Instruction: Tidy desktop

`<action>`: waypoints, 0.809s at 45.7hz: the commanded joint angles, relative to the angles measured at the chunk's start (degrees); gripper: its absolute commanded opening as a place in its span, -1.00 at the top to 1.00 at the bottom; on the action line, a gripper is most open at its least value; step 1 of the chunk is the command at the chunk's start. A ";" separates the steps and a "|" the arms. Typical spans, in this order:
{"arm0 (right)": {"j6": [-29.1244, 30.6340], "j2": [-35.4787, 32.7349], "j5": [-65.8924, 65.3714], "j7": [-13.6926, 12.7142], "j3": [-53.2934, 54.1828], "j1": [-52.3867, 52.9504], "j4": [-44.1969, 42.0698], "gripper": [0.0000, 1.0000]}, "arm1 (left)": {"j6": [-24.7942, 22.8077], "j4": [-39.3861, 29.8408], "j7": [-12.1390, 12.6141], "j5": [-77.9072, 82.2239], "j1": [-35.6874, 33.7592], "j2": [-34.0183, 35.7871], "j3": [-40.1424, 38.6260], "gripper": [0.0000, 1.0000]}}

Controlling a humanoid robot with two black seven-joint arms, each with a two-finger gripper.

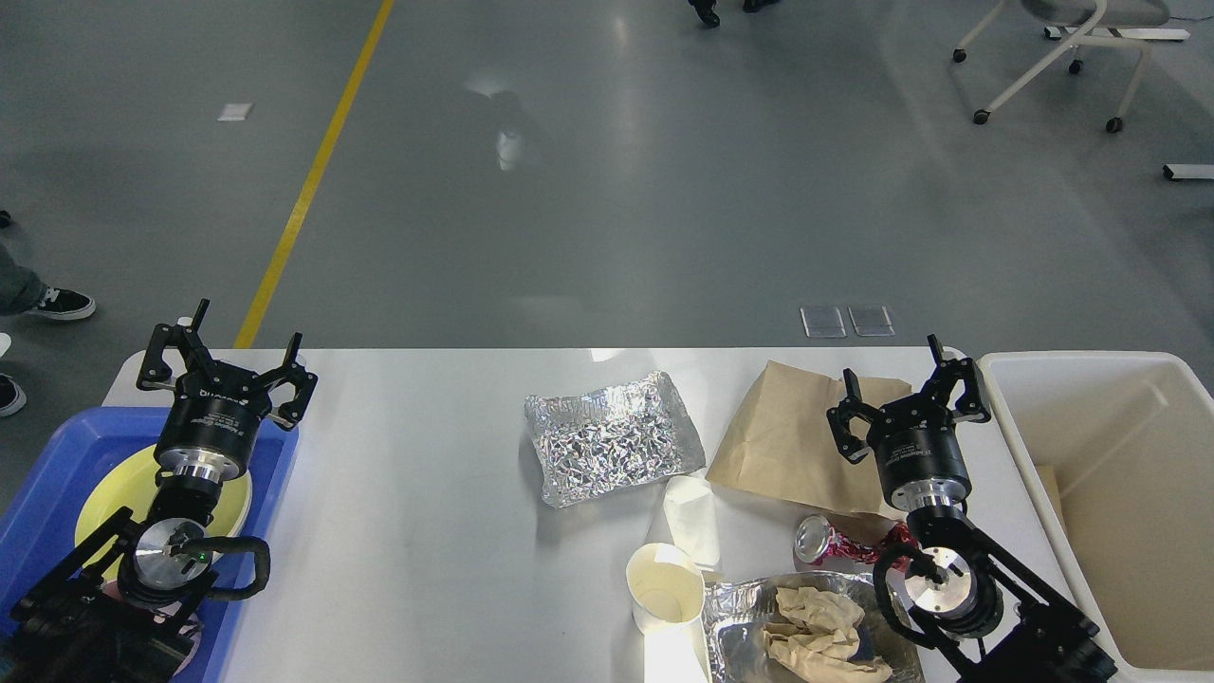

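Note:
The white desktop [427,531] holds a crumpled foil sheet [612,437], a brown paper bag [787,436], a white paper cup [664,588], a folded white paper piece [690,517], a crushed red can [839,543] and a foil tray with crumpled brown paper [816,634]. My left gripper [226,365] is open and empty above the far left corner, by the blue tray. My right gripper [906,394] is open and empty over the right edge of the brown bag.
A blue tray [38,512] with a yellow plate [114,493] sits at the left end. A cream plastic bin [1119,493] stands at the right end. People's feet and a wheeled chair [1062,57] are on the grey floor beyond.

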 commanded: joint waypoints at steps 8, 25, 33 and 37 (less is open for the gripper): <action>0.00 0.00 0.00 0.00 0.02 0.00 0.00 -1.00 | -2.72 0.02 -0.82 -0.90 0.90 -1.06 -0.67 -0.94; 0.00 0.00 0.00 0.00 0.02 0.00 0.00 -1.00 | -2.90 0.02 -3.81 -0.72 0.99 -1.06 -1.02 -0.94; 0.00 0.00 0.00 0.00 0.02 0.00 0.09 -1.00 | -2.90 0.02 -3.90 -0.72 0.99 -1.14 -1.02 -0.94; 0.00 0.00 0.00 0.00 0.02 0.00 0.09 -1.00 | -2.90 0.02 -3.90 -0.72 0.99 -1.14 -1.02 -0.94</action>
